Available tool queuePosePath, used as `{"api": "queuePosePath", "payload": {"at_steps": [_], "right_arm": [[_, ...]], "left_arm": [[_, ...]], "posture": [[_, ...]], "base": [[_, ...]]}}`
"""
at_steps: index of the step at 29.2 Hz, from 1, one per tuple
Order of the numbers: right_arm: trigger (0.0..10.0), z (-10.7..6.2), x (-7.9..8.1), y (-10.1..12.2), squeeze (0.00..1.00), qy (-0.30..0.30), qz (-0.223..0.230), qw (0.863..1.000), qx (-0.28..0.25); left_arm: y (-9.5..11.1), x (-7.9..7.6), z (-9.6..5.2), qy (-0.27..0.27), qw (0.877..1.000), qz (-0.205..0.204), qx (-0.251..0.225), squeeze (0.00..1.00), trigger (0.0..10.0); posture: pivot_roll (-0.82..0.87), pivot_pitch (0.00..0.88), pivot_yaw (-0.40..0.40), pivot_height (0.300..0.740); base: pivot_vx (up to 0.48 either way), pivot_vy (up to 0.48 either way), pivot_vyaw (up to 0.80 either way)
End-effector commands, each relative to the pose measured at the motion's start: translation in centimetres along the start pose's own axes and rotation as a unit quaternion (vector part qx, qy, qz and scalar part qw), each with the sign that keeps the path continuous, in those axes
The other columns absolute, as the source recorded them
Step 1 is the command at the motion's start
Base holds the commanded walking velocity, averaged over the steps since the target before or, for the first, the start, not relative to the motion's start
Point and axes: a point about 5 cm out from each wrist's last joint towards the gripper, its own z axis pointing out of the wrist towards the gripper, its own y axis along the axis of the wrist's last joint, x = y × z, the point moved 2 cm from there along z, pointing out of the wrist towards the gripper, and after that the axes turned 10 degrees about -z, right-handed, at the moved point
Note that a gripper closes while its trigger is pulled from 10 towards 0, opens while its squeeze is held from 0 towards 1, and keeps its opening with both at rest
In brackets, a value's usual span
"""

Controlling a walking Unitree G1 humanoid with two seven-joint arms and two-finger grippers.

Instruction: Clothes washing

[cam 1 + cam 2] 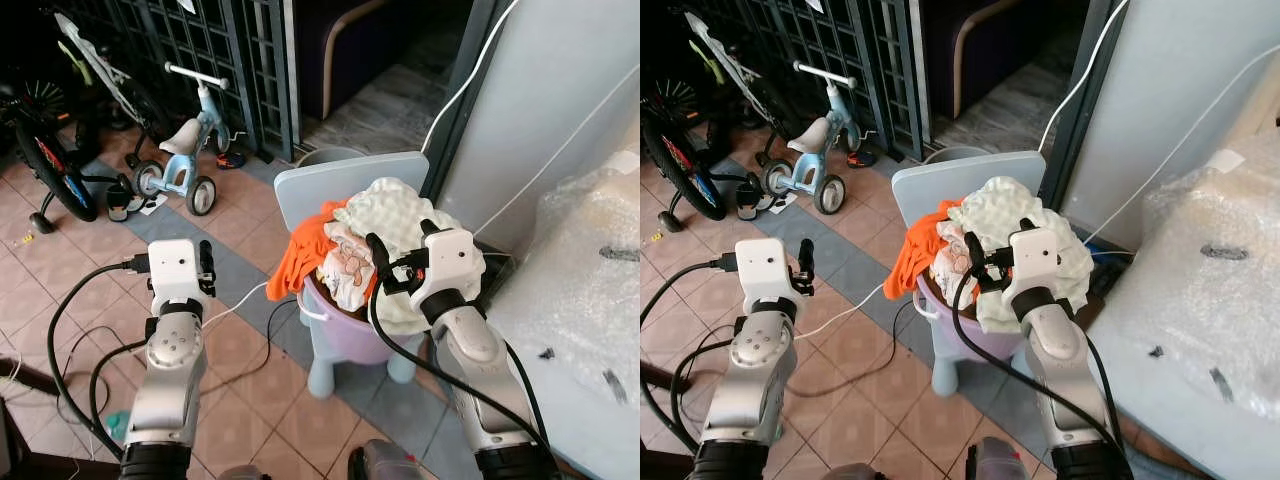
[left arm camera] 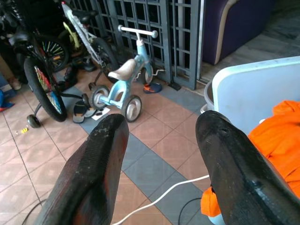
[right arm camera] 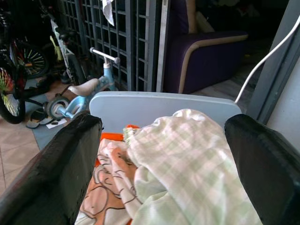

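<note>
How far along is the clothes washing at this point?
Barely started. Done: nothing visibly; the clothes, a pale green checked cloth and an orange garment, lie heaped in the purple basket on the small chair. In hand: the right claw is open at the pile, gripping nothing; the left claw is open beside it. Left: picking up and washing everything.

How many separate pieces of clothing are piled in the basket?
3 show: an orange garment hanging over the basket's left rim, a printed cloth in the middle, and a pale green checked cloth on top at right. More may lie hidden underneath.
</note>
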Motion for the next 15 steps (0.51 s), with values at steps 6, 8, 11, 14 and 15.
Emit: {"api": "queuePosePath", "payload": {"at_steps": [6, 8, 11, 14, 15], "right_arm": [[10.0, 0.4, 0.3, 0.5, 0.00, 0.001, -0.005, 1.000, -0.008], [10.0, 0.3, 0.4, 0.2, 0.00, 0.000, -0.012, 1.000, -0.002], [10.0, 0.3, 0.4, -0.1, 0.00, 0.001, -0.030, 1.000, 0.007], [10.0, 0.2, -0.3, -1.4, 0.00, -0.012, -0.063, 0.997, 0.046], [10.0, 0.2, -0.4, -1.6, 0.00, -0.015, -0.063, 0.997, 0.053]], "left_arm": [[0.1, 1.2, 0.1, 0.026, 1.000, -0.001, 0.003, 0.00, 10.0], [0.2, 1.2, 0.1, 0.025, 1.000, -0.001, -0.002, 0.00, 10.0], [0.2, 1.1, 0.1, 0.025, 1.000, 0.001, -0.001, 0.00, 10.0], [0.2, 1.1, 0.1, 0.026, 1.000, 0.000, -0.001, 0.00, 10.0], [0.1, 1.1, 0.1, 0.026, 1.000, -0.001, -0.001, 0.00, 10.0]], "posture": [[-0.04, 0.086, 0.032, 0.740], [-0.04, 0.085, 0.030, 0.740], [-0.04, 0.086, 0.030, 0.740], [-0.04, 0.085, 0.024, 0.740], [-0.04, 0.085, 0.024, 0.740]], "base": [[0.366, -0.202, 0.00], [0.000, 0.000, 0.00], [0.000, 0.000, 0.00], [0.000, 0.000, 0.00], [0.000, 0.000, 0.00]]}}
